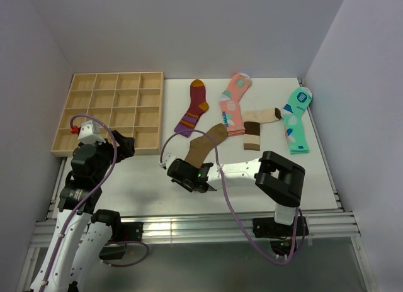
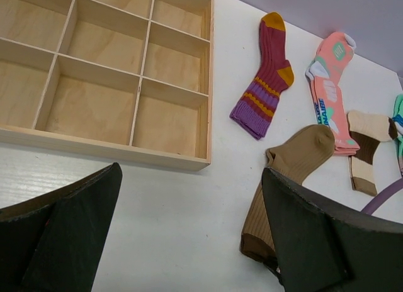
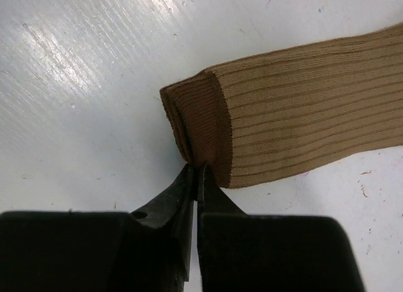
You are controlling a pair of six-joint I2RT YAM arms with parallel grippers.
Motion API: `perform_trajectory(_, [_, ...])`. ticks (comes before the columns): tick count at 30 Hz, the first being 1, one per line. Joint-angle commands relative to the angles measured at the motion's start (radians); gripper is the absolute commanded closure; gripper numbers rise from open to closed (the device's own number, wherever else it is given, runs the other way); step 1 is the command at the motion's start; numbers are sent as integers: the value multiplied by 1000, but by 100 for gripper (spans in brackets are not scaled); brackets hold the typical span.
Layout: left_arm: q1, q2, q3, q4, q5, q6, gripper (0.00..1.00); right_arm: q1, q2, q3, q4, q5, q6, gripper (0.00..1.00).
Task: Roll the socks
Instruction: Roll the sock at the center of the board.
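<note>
Since a roll starts from the cuff, my right pincer was nipped narrow on the brown sock at its cuff corner, toward the near edge of the table; my left pincer gaped wide.

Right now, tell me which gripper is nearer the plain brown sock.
Right. The right gripper is shut on the brown sock's cuff edge; the left gripper hovers open well away, by the wooden tray.

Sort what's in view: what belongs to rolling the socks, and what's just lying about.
For the job: brown sock, beige sock with dark band, maroon striped sock, pink sock, mint-green sock.
Lying about: wooden tray.
</note>
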Motion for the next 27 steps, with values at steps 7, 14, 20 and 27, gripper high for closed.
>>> perform_trajectory(7, [4,65,21,17,111,-83,0,-10,-32,8,18,-93,49,100])
perform_trajectory(14, [-41,87,-16,60,153,-181,1,-87,-83,-9,67,-282,107,100])
perform_trajectory(20, [-165,117,-99,113,101,-281,1,-197,-106,-37,117,-515,164,100])
perform_trajectory(27, [-355,181,-166,186,13,-387,2,-303,-80,-63,181,-731,237,100])
